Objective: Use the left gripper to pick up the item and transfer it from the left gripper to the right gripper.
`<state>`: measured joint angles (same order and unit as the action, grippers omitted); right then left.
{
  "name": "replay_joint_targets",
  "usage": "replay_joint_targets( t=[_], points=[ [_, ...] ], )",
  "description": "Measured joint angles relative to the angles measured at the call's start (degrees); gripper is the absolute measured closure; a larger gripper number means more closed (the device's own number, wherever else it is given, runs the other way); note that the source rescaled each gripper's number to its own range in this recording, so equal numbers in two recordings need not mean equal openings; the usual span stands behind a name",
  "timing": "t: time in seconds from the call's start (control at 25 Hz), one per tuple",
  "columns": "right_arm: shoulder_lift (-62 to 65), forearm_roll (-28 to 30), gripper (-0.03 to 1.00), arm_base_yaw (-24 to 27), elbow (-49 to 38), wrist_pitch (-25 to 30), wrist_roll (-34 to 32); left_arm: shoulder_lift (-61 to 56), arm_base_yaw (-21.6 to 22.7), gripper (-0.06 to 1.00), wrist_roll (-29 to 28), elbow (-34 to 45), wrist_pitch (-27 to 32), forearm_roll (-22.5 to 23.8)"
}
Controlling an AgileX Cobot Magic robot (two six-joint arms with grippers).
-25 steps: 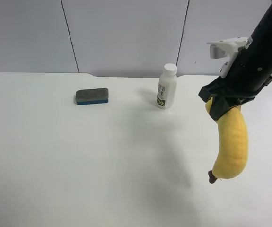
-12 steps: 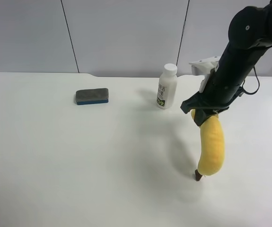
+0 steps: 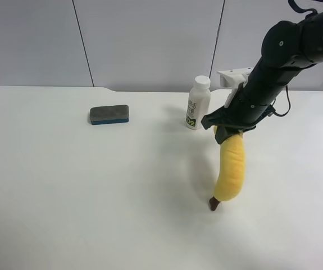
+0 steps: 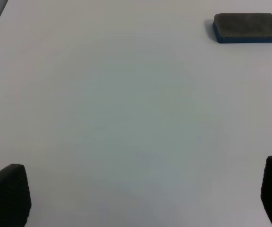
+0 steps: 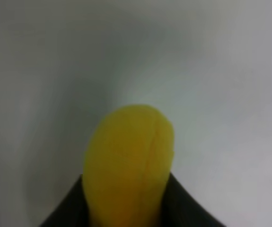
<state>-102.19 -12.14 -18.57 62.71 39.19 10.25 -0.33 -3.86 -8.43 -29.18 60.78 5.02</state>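
A yellow banana (image 3: pixel 231 169) hangs upright from my right gripper (image 3: pixel 227 130), which is shut on its upper end. Its brown tip (image 3: pixel 213 203) is at or just above the white table (image 3: pixel 94 191); I cannot tell whether it touches. The right wrist view shows the banana (image 5: pixel 128 156) held between the two dark fingers (image 5: pixel 65 215). My left gripper (image 4: pixel 140 194) is open and empty over bare table, with its fingers far apart. The left arm is out of the exterior high view.
A white bottle (image 3: pixel 198 103) stands on the table just behind and to the view's left of the right gripper. A grey and blue eraser (image 3: pixel 109 114) lies at the back left; it also shows in the left wrist view (image 4: pixel 245 27).
The right arm has moved down and to the view's left with the banana in it. The banana's tip has come down to about table level.
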Motion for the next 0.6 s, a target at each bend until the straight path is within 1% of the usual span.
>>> replay_joint_targets(
  t=[0.04,0.08,0.2,0.24,0.32,0.36,0.6],
  points=[
    [-0.35,-0.7,0.72,0.0,0.0,0.0,0.0,0.0,0.0,-0.05,0.0,0.0,0.0,0.0],
    [-0.64,-1.23,0.61,0.0,0.0,0.0,0.0,0.0,0.0,-0.05,0.0,0.0,0.0,0.0],
    [-1.19,-1.98,0.21,0.0,0.0,0.05,0.0,0.0,0.0,-0.05,0.0,0.0,0.0,0.0],
    [-1.26,-1.98,0.11,0.0,0.0,0.17,0.04,0.0,0.0,-0.05,0.0,0.0,0.0,0.0],
    [-1.25,-1.81,0.02,0.0,0.0,0.21,0.04,0.0,0.0,-0.05,0.0,0.0,0.0,0.0],
    [-1.25,-1.78,0.0,0.0,0.0,0.21,0.04,0.0,0.0,-0.05,0.0,0.0,0.0,0.0],
    [0.8,-0.25,-0.03,0.0,0.0,1.91,0.04,0.0,0.0,-0.05,0.0,0.0,0.0,0.0]
  ],
)
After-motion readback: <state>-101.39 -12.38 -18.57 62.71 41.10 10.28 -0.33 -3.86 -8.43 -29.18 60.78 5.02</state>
